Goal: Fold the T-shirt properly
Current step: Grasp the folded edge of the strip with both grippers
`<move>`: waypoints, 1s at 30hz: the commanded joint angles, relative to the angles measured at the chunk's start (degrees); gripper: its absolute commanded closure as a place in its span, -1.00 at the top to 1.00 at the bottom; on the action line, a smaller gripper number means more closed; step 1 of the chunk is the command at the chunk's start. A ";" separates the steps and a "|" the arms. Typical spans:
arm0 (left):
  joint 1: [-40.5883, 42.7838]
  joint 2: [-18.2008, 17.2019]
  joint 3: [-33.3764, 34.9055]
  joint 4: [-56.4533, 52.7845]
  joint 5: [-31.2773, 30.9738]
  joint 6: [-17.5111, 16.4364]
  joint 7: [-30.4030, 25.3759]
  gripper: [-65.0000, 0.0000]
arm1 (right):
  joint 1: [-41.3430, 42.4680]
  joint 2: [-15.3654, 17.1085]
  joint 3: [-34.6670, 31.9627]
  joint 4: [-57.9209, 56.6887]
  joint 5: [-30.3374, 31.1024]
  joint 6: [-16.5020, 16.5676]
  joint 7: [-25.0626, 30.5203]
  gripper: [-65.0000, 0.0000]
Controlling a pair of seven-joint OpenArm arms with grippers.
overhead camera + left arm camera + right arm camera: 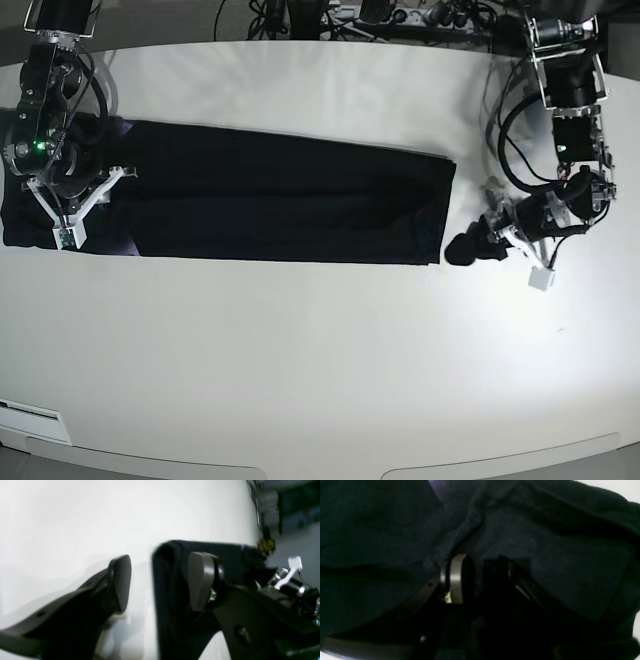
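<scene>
Lying flat, T-shirt (270,205) shows no writing

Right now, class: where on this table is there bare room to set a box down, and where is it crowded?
Bare: the wide strip of table in front of the T-shirt, and the strip behind it. Crowded: both ends, with the right gripper above the cloth and the left gripper beside the hem.

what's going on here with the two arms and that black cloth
A two-armed robot is folding a black T-shirt, which lies as a long folded strip across the white table. The right gripper is above one end of it. The left gripper is open at the other end, straddling the cloth's edge.
</scene>
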 commanded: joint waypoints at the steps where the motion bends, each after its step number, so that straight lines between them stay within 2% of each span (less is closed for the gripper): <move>1: -0.42 1.16 1.25 -0.17 0.28 0.98 2.54 0.16 | 0.76 0.72 0.26 0.92 0.31 0.15 0.24 -0.29; 5: -0.68 4.31 4.31 -0.15 -2.29 -0.94 3.34 0.16 | 1.09 0.85 0.26 0.92 0.35 0.22 0.24 -0.29; 8: -1.03 5.92 4.81 -0.15 -2.27 -0.94 3.37 0.12 | 1.31 0.92 0.26 0.92 0.33 0.42 0.33 -0.29; 9: -1.16 6.10 4.83 -0.15 -2.25 -0.94 3.37 0.01 | 1.57 0.94 0.26 0.92 0.35 0.50 0.33 -0.29; 10: -1.29 6.16 4.83 -0.15 -2.21 -0.92 3.34 -0.22 | 1.75 1.01 0.26 0.92 0.31 0.50 0.31 -0.29; 12: -1.64 6.01 4.83 -0.15 -1.42 -0.92 3.30 -0.93 | 2.21 1.11 0.26 0.92 0.00 0.57 0.24 -0.29; 13: -1.81 5.97 4.81 -0.15 -1.01 -0.90 3.32 -1.00 | 2.43 1.20 0.26 0.92 0.11 0.59 0.26 -0.29; 18: -3.37 4.98 4.81 -0.15 -0.76 -0.94 3.30 -1.00 | 4.63 1.29 0.26 0.94 0.63 1.01 0.22 -0.29; 21: -4.70 3.32 4.61 -0.04 -0.76 -0.94 3.28 -1.00 | 6.01 1.97 0.26 1.75 6.03 3.91 -0.68 -0.29; 25: -6.47 -0.11 4.61 -0.04 -0.76 -0.96 3.28 -1.00 | 6.60 4.24 0.26 6.16 14.29 9.01 -2.34 -0.29; 30: -7.85 -5.16 4.61 -0.04 -1.49 -0.96 3.10 -1.00 | 6.45 6.23 0.31 8.72 15.17 9.35 -4.28 -0.29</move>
